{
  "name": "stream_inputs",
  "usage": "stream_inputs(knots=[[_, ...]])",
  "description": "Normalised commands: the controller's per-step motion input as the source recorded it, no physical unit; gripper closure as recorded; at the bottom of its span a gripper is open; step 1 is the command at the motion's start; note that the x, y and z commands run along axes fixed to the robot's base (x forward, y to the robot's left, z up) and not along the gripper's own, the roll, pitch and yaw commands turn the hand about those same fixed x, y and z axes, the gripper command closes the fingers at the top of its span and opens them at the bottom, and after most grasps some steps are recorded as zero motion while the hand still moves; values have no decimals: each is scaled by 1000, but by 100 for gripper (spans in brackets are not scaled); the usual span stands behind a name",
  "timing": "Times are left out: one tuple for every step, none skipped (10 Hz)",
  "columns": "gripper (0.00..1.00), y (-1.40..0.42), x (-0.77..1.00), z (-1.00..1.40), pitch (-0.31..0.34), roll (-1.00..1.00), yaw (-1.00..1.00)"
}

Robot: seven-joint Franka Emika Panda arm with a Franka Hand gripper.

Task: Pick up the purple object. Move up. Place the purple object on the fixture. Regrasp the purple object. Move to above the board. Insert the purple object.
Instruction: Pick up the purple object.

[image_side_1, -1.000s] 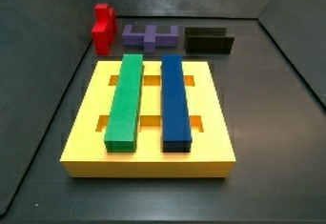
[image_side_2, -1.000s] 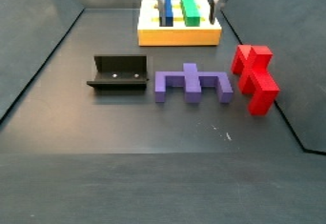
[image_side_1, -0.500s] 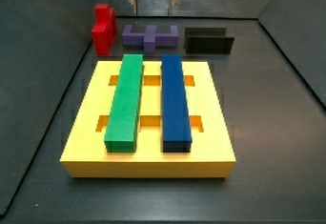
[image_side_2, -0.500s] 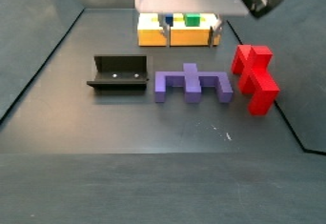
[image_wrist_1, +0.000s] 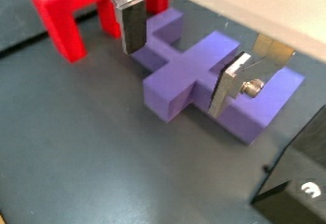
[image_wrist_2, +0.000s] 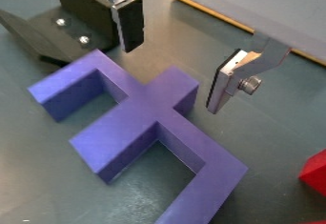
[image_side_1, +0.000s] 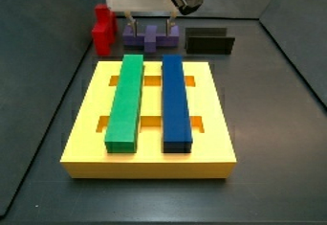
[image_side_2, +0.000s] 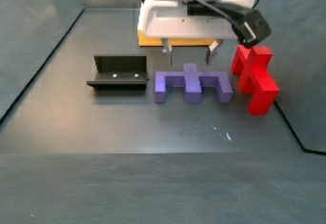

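Gripper (image_side_2: 188,54): positioned low over the purple object (image_side_2: 192,83), jaws spread wide with one silver finger (image_wrist_1: 129,26) on each side of the central stub, nothing held; both wrist views show the fingers clear of the piece (image_wrist_2: 140,123). Purple object: flat on the dark floor between the fixture (image_side_2: 117,73) and the red stepped block (image_side_2: 256,77), apart from both. Board (image_side_1: 151,123): yellow slab carrying a green bar (image_side_1: 124,101) and a blue bar (image_side_1: 175,102), well apart from the purple object (image_side_1: 151,36)
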Motion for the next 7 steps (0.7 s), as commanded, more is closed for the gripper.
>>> stream_inputs(knots=[[0,-46,-9,-326,-34,27,69],[0,0,0,-163,0,56,63],[0,6,0,-91,0,36,20],[0,29,0,-106,0,16,3],[0,26,0,-151,0,30,11],[0,49,0,-209,0,29,20],[0,14,-37,-189,-10,16,3]])
